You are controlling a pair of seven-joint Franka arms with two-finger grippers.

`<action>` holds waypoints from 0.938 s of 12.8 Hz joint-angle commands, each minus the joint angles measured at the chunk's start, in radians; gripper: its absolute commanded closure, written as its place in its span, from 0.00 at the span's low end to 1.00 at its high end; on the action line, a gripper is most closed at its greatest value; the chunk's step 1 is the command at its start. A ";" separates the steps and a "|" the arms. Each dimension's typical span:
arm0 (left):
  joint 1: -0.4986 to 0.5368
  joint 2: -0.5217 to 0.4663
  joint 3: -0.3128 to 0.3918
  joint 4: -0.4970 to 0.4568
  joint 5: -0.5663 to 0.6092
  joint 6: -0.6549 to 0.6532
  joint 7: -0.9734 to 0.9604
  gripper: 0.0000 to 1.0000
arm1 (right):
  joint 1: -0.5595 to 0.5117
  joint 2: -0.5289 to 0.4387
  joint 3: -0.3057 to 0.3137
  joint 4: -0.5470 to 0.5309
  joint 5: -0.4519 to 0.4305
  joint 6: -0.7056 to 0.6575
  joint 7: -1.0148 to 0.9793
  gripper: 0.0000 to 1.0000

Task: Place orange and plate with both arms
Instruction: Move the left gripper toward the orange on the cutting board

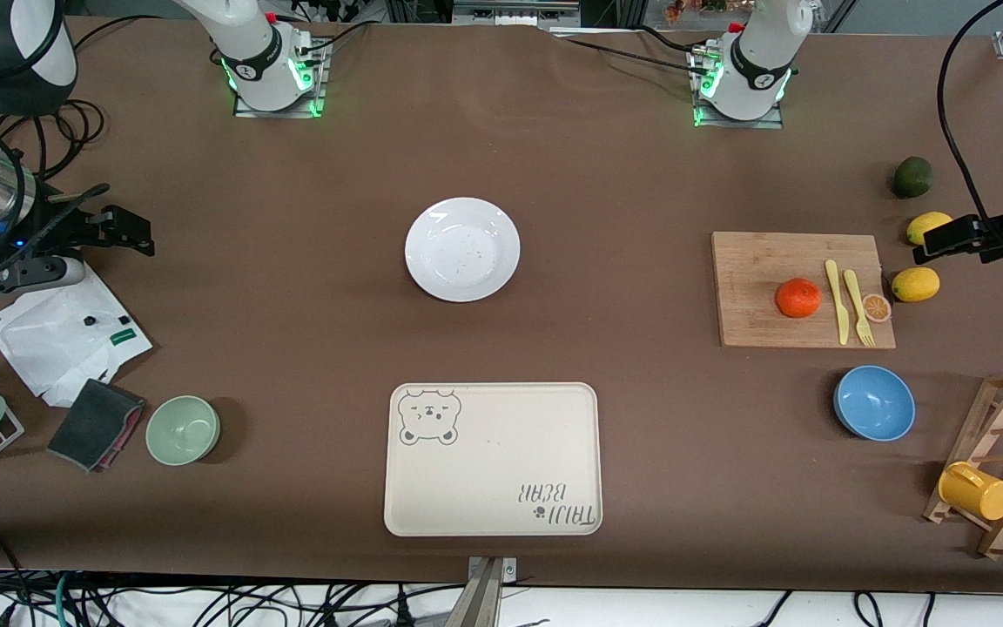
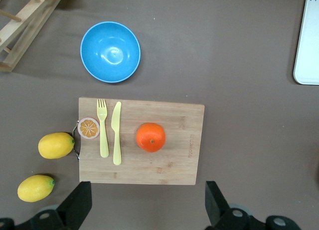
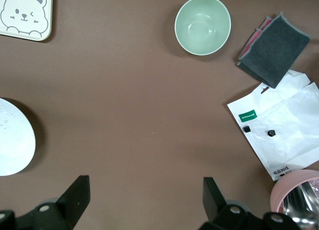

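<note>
The orange [image 1: 797, 298] lies on a wooden cutting board [image 1: 763, 261] toward the left arm's end of the table. In the left wrist view the orange [image 2: 150, 137] sits mid-board [image 2: 174, 160]. My left gripper [image 2: 147, 210] hangs high over bare table beside the board, open and holding nothing; the front view shows it [image 1: 945, 237] by the lemons. The white plate [image 1: 462, 249] rests mid-table, about half of it showing in the right wrist view. My right gripper [image 3: 144, 205] [image 1: 123, 228] is open and empty over bare table toward the right arm's end.
A cream bear tray [image 1: 501, 453] lies nearer the front camera than the plate. A yellow knife and fork [image 1: 837, 300] and an orange slice [image 1: 877, 307] share the board. Around it are two lemons [image 1: 915, 284], a blue bowl [image 1: 874, 402] and a mug rack [image 1: 976, 490]. A green bowl [image 1: 183, 429], cloth [image 1: 97, 424] and white bag [image 1: 66, 340] lie toward the right arm's end.
</note>
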 commanded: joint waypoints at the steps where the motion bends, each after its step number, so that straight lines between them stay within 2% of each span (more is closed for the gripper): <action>1: 0.006 0.009 -0.001 0.025 -0.014 -0.020 0.025 0.00 | 0.003 -0.001 0.001 0.011 -0.008 -0.012 -0.003 0.00; 12: -0.003 0.009 -0.004 0.025 -0.014 -0.022 0.019 0.00 | 0.003 -0.003 0.004 0.011 -0.009 -0.018 0.002 0.00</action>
